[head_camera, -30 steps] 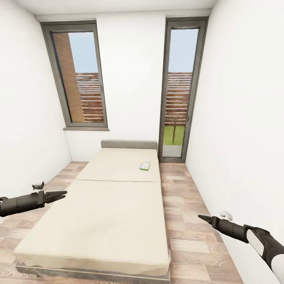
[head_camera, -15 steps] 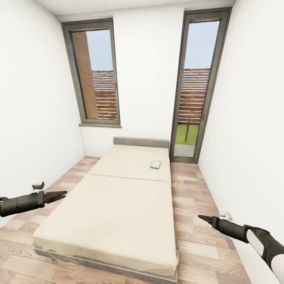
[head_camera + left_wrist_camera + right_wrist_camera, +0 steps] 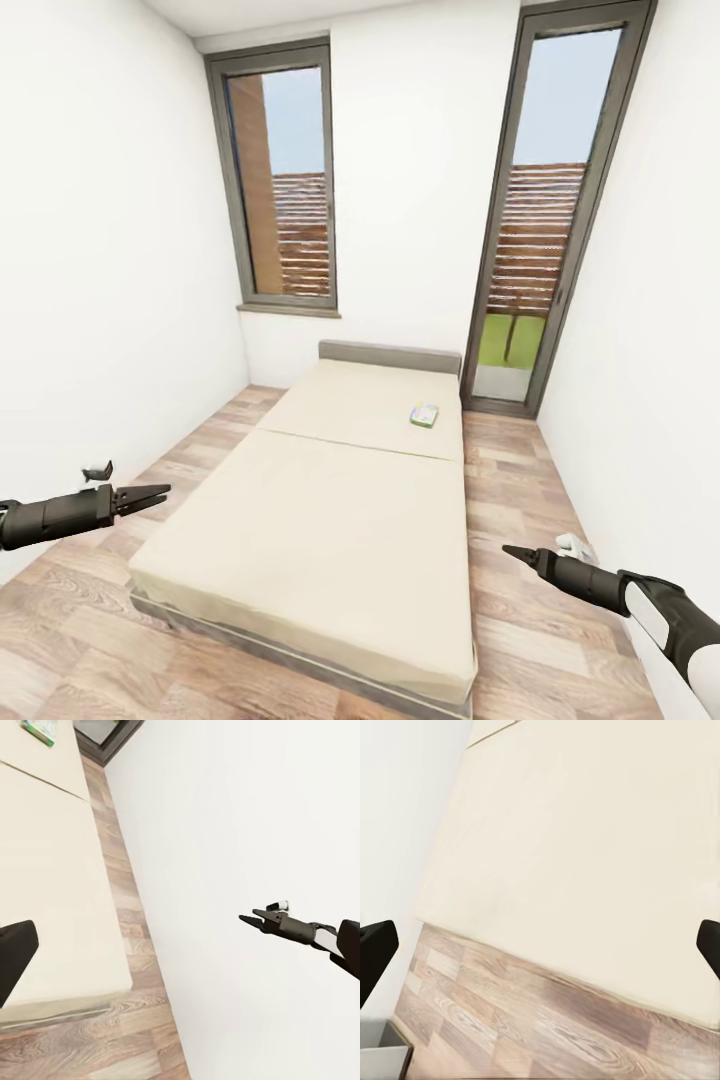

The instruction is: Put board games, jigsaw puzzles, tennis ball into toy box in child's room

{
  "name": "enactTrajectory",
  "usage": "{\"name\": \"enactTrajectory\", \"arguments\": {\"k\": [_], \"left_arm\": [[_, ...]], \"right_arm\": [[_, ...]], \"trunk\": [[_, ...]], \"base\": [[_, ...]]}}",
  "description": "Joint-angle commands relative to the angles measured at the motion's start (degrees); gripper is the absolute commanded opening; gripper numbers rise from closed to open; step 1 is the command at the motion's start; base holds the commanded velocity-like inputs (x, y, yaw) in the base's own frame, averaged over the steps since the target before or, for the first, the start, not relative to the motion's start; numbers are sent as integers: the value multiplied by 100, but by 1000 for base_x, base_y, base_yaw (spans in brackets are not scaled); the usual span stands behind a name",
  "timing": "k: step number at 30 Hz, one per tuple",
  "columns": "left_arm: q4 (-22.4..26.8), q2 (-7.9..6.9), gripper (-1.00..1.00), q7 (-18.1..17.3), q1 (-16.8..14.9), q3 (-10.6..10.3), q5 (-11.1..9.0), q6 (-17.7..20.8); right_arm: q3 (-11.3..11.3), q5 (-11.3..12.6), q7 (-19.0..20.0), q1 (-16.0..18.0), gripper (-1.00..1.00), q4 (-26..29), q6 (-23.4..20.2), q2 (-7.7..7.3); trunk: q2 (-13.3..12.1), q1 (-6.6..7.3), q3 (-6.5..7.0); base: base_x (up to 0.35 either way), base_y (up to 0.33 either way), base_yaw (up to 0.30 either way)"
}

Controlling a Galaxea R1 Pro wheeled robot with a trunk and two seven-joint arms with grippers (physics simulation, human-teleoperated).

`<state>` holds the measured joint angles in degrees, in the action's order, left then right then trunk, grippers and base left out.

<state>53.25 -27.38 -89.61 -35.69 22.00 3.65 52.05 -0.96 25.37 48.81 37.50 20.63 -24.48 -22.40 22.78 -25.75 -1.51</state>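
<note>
**Board game far up the bed, both arms held low and empty**

In the head view the robot faces a narrow room with a bed (image 3: 330, 500) running lengthwise away from it. One board game (image 3: 425, 414), a small flat green-and-white box, lies on the far section of the mattress, toward its right edge and short of the grey headboard (image 3: 390, 355). From the middle of the picture it sits at about 4 o'clock.

The left gripper (image 3: 150, 494) is at roughly 8 o'clock in the head view, over the wooden floor (image 3: 510, 520) off the bed's left side. Its jaws are slightly apart and hold nothing. The board game is well apart from it, toward 2 o'clock from the jaws, across most of the mattress.

The right gripper (image 3: 512, 551) is at about 4 o'clock, above the floor strip between the bed and the right wall. Its jaws are wide open, with nothing between them. The board game lies well ahead of it, near 11 o'clock from the tip.

The left wrist view looks across the bed toward the right wall, with the right gripper (image 3: 247, 919) against it and the board game (image 3: 40, 729) at a corner of the frame.

Behind the bed stand a tall window (image 3: 285, 200) and a glazed door (image 3: 540, 230).
</note>
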Motion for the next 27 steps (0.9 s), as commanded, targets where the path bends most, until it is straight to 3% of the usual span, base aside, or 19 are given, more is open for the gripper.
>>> {"name": "enactTrajectory", "arguments": {"k": [1, 27], "left_arm": [[1, 3, 100, -39, -8, 6, 39, 60], [1, -3, 100, -39, -8, 6, 39, 60]], "right_arm": [[-10, 29, 11, 3, 100, 2, -49, -2], [-10, 29, 14, 3, 100, 2, -40, -2]], "trunk": [[14, -4, -21], [14, -4, -198]], "base": [[0, 0, 223], [0, -1, 218]]}}
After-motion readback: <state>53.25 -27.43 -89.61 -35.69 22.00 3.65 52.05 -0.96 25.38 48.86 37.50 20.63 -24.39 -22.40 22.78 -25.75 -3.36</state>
